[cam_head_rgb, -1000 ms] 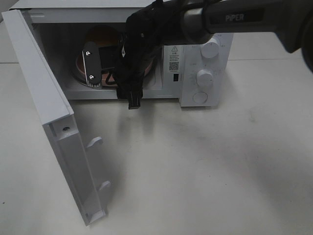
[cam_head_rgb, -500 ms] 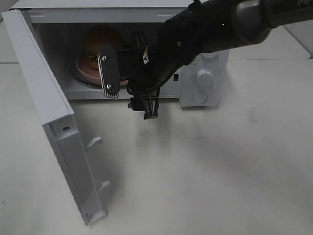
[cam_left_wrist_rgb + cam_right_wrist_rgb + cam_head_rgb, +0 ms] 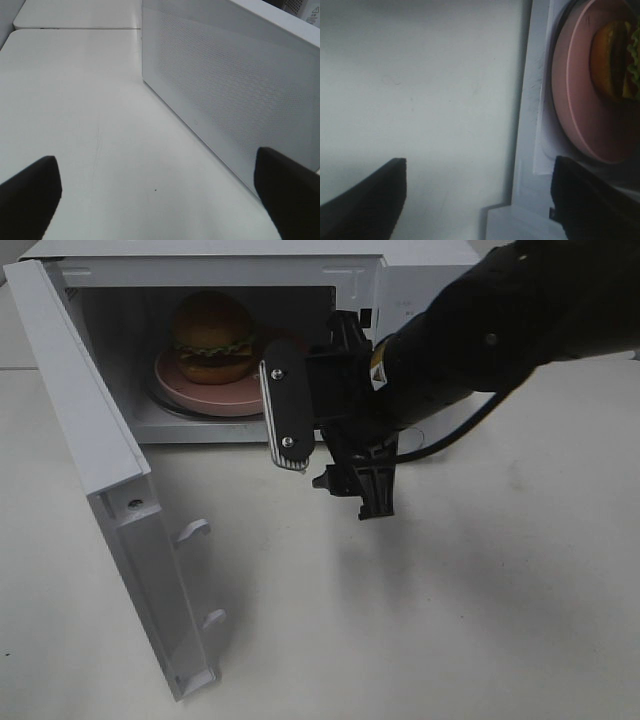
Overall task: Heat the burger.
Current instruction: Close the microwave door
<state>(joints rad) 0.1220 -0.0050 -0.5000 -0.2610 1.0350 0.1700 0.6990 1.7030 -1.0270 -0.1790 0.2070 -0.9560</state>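
Right end effector [image 3: 477, 200] gaped wide, empty, at microwave [image 3: 215, 270] mouth; burger [image 3: 212, 337] sat far-left of it, inside on plate [image 3: 200, 398].

The high camera looks steeply down on the tabletop [image 3: 450, 620] and faces the open microwave [image 3: 220, 248] at the far part. The left wrist camera sits low and looks along a dotted white panel [image 3: 225, 90]. The right wrist camera looks down from close by. It shares the pink plate [image 3: 575, 100] and the burger [image 3: 612, 60] with the high view.
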